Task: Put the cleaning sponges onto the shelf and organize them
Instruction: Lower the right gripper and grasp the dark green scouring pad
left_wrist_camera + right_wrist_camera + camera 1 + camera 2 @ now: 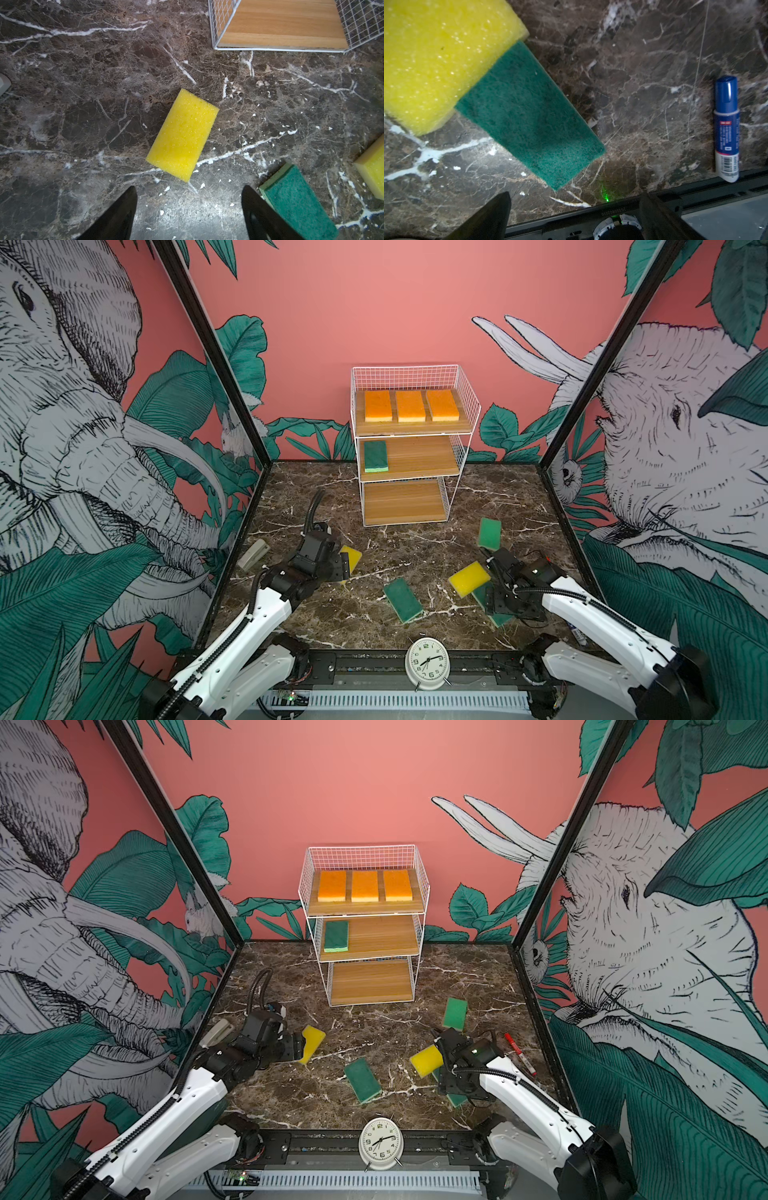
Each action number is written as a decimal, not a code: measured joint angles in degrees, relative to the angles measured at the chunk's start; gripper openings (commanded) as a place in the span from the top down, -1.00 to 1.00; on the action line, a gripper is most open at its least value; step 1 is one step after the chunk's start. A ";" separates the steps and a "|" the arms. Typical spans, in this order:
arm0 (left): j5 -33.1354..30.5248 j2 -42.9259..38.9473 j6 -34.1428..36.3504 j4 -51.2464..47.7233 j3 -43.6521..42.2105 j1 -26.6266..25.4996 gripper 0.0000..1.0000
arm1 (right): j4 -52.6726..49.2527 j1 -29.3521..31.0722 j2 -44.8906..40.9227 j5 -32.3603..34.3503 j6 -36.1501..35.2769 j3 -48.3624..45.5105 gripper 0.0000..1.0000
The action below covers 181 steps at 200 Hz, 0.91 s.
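The shelf [419, 458] stands at the back middle, with three orange sponges [410, 405] on its top board and one green sponge [375, 455] at the left of its middle board. A yellow sponge [182, 135] lies flat just ahead of my left gripper [189, 189], which is open and empty above the table. Another yellow sponge [436, 58] rests partly on a green sponge [529, 112]. My right gripper [575, 195] hangs open and empty beside that green one. Two more green sponges [402, 599] [489, 533] lie loose on the marble.
A white alarm clock [427, 664] stands on the front rail. A blue marker [726, 128] lies near the front right edge and a red marker [519, 1054] by the right wall. A grey object [253, 554] sits by the left wall. The shelf's bottom board [280, 27] is bare.
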 measured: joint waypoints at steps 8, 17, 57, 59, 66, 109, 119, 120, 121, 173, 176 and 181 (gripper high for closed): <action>0.00 -0.26 -0.24 -0.04 -0.09 0.00 -0.61 | 1.05 -0.96 0.74 -0.79 -0.61 -0.33 -0.99; -0.02 -0.46 -0.50 -0.02 -0.09 0.00 -0.61 | 2.51 -1.84 1.99 -1.57 -1.31 -0.61 -0.98; -0.02 -0.44 -0.98 -0.24 -0.07 -0.09 -0.62 | 8.57 -4.48 9.62 -4.33 -4.90 -1.07 -0.99; -0.02 -0.44 -1.01 -0.24 -0.07 -0.09 -0.62 | 8.83 -4.57 9.90 -4.39 -5.05 -1.11 -0.99; -0.07 -0.44 -1.01 -0.28 -0.07 -0.09 -0.62 | 9.68 -4.85 10.60 -4.81 -5.55 -1.25 -0.98; -0.76 -0.31 -0.96 -0.74 -0.07 -0.13 -0.63 | 12.98 -5.22 11.93 -6.78 -7.30 -2.12 -0.99; -0.79 -0.02 -0.90 -0.74 -0.04 -0.13 -0.63 | 13.25 -5.22 12.63 -7.26 -7.61 -2.12 -0.98; -0.79 0.00 -0.87 -0.74 -0.04 -0.13 -0.63 | 13.25 -5.22 12.68 -7.28 -7.63 -2.12 -0.98; -0.79 0.07 -0.85 -0.74 -0.02 -0.13 -0.63 | 13.27 -5.22 12.76 -7.34 -7.67 -2.12 -0.98; -0.79 0.85 -0.74 -0.74 0.04 -0.13 -0.63 | 15.43 -5.03 13.62 -10.32 -6.43 -2.23 -0.98; -0.79 0.79 -0.74 -0.74 0.04 -0.13 -0.63 | 15.78 -4.94 13.60 -10.62 -5.92 -2.32 -0.98; -0.79 0.61 -0.74 -0.76 0.04 -0.13 -0.63 | 16.24 -4.68 13.57 -11.04 -5.40 -2.45 -0.99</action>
